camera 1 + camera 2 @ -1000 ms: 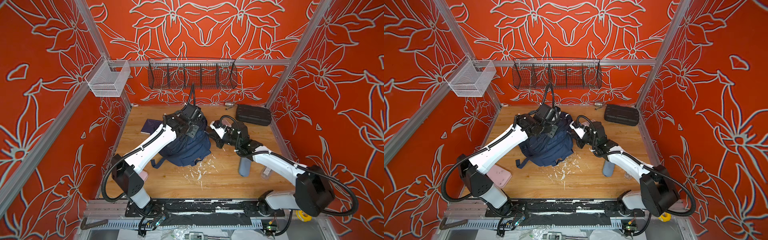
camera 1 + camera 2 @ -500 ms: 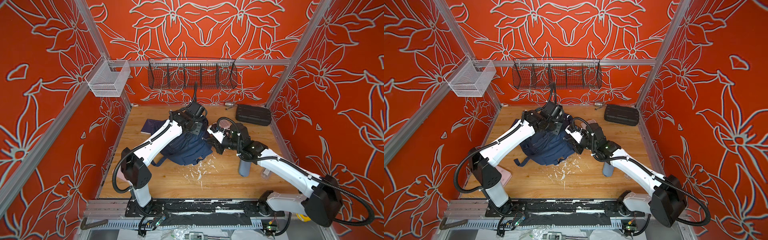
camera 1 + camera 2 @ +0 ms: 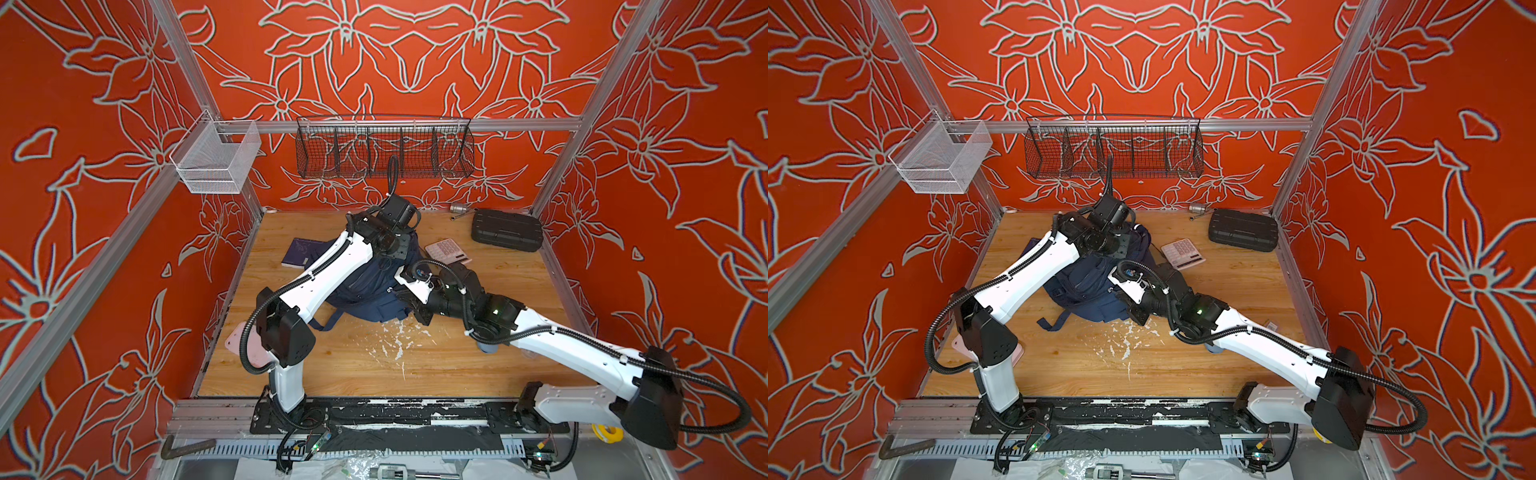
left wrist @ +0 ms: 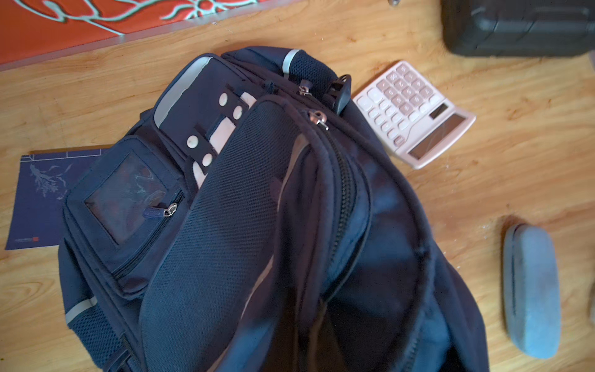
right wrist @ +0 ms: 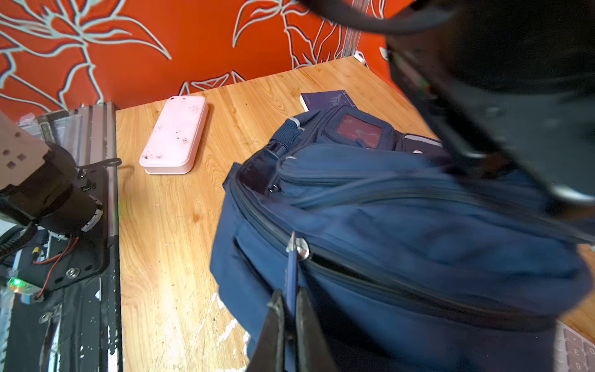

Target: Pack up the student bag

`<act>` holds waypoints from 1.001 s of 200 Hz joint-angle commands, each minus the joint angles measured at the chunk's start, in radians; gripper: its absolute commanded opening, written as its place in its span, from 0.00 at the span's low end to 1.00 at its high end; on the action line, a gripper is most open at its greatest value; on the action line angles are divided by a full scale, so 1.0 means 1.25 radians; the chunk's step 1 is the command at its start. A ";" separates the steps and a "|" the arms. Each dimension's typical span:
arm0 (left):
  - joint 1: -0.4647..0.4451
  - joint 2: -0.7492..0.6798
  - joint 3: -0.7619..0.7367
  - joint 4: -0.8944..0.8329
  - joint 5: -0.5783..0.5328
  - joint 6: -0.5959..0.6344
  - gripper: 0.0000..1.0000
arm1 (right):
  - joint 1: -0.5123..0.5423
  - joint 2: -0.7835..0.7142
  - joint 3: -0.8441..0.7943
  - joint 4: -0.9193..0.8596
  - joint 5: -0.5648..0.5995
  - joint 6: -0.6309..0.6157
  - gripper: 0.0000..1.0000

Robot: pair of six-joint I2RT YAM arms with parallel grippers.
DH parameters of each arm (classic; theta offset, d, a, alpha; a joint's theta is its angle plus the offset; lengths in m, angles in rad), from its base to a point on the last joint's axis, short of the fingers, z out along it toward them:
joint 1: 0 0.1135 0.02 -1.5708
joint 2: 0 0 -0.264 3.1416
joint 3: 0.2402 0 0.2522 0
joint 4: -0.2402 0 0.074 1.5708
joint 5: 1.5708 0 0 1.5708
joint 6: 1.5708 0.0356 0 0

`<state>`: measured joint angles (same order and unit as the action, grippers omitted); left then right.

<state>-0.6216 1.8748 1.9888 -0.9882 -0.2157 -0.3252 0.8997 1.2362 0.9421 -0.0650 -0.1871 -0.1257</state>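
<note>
Student bag (image 3: 365, 293) on scuffed wooden tabletop (image 3: 457, 374), red floral walls (image 3: 415, 62) around.

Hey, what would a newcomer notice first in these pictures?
The loud red flowered walls all around, then the navy student bag mid-table with both arms bent over it. Up close, the right gripper is shut on the bag's blue zip pull; a pink calculator lies beside the bag, toward the back wall.

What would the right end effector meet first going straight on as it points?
The student bag: the right end effector, shut on the zip pull, points at the bag's zipper line; remaining gap unclear.
</note>
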 commanded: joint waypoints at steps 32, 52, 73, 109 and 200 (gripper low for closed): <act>0.004 0.012 0.129 -0.045 0.016 -0.149 0.00 | 0.036 0.030 -0.046 0.096 0.082 -0.012 0.00; 0.013 0.020 0.128 -0.057 0.047 -0.185 0.00 | 0.027 0.006 -0.080 0.111 0.083 -0.034 0.00; 0.030 0.037 0.123 -0.041 0.105 -0.221 0.00 | 0.005 -0.006 -0.112 0.139 0.022 -0.045 0.00; 0.031 0.057 0.132 -0.005 0.152 -0.148 0.37 | -0.039 -0.021 -0.126 0.158 -0.040 -0.015 0.00; 0.066 -0.046 -0.048 -0.042 0.199 0.427 0.82 | -0.115 -0.098 -0.204 0.128 -0.082 0.032 0.00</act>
<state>-0.5491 1.8549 2.0274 -0.9928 -0.0200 -0.0635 0.7719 1.1637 0.7113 0.0528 -0.2672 -0.1108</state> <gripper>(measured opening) 0.843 0.080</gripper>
